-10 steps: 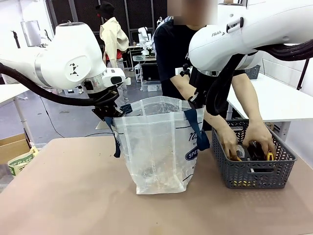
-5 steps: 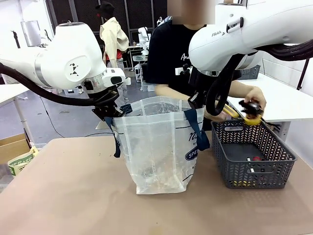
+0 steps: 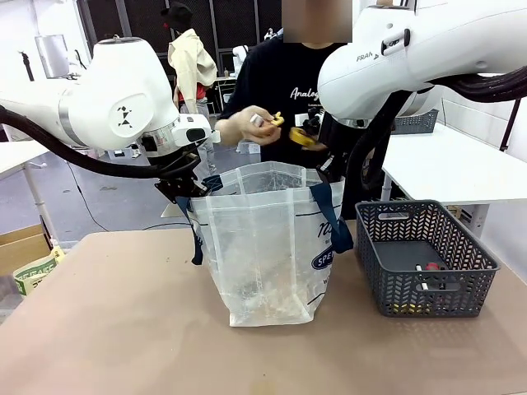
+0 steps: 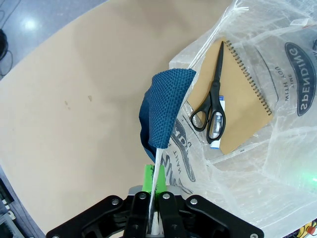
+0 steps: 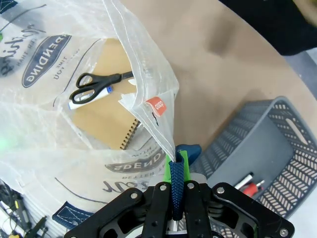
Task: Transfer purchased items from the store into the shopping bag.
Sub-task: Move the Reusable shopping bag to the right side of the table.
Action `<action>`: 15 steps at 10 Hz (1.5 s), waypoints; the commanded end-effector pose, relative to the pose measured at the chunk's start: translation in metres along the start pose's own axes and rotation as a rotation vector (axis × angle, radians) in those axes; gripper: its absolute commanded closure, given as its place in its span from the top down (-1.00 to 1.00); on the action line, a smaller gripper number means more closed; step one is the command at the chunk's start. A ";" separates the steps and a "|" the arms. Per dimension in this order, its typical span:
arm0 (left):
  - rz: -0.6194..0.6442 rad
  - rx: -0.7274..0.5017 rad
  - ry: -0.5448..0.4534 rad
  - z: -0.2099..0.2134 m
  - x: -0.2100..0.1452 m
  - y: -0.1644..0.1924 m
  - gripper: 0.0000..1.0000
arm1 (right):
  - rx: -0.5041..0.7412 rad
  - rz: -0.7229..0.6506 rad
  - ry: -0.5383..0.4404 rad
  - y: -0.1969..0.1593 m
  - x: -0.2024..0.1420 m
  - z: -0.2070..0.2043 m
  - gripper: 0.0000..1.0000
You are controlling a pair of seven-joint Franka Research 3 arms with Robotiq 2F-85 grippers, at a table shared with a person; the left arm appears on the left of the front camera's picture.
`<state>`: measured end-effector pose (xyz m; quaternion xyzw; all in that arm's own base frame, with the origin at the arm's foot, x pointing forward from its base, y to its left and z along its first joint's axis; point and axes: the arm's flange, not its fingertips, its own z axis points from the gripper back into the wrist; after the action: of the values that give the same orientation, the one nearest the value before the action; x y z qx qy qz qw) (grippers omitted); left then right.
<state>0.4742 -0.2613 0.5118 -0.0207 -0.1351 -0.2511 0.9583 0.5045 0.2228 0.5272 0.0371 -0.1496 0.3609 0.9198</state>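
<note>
Tan counter (image 3: pixel 115 329) carries everything. Translucent shopping bag (image 3: pixel 263 247) stands upright mid-counter, its mouth stretched wide between 2 arms. Left pincer (image 3: pixel 183 188) is clenched on the bag's rim edge by a navy strap (image 4: pixel 163 104). Right pincer (image 3: pixel 329 171) is clenched on the opposite strap. Dark grey mesh basket (image 3: pixel 412 292), the store, sits just beside the bag on the robot's right, lower than it and holding little.

Flat on the bag's bottom lies a tan spiral notebook (image 4: pixel 242 104) with black scissors (image 4: pixel 210 106) on top. The person across the counter holds small yellow pieces (image 3: pixel 278 120) in a raised hand (image 3: pixel 247 125) and a yellow ring-like item (image 3: pixel 300 138) in a lower hand (image 3: pixel 315 146), both above the bag mouth. 2 pen-like pieces (image 3: pixel 426 267) lie in the basket.

Handling, judged: the bag film looks thin, limp and slippery and would likely sag without the 2 grips, so strap and hemmed rim are the places to hold. The yellow pieces look light and rigid, easy to drop in. The pens want a pinch across the barrel.

Views: both wrist views look down into the bag and show notebook and scissors sharply, where the front view blurs them behind the film. The front view gives the hands and yellow goods. The right wrist view catches a basket corner with the pens.
</note>
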 end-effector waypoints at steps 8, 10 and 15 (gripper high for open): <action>0.002 0.001 0.002 -0.001 -0.001 0.001 -1.00 | 0.000 -0.001 0.003 -0.001 -0.001 -0.001 -1.00; 0.002 0.001 0.002 -0.001 -0.001 0.001 -1.00 | 0.000 -0.001 0.003 -0.001 -0.001 -0.001 -1.00; 0.002 0.001 0.002 -0.001 -0.001 0.001 -1.00 | 0.000 -0.001 0.003 -0.001 -0.001 -0.001 -1.00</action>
<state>0.4742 -0.2614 0.5117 -0.0207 -0.1350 -0.2511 0.9583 0.5045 0.2228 0.5272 0.0371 -0.1495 0.3609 0.9198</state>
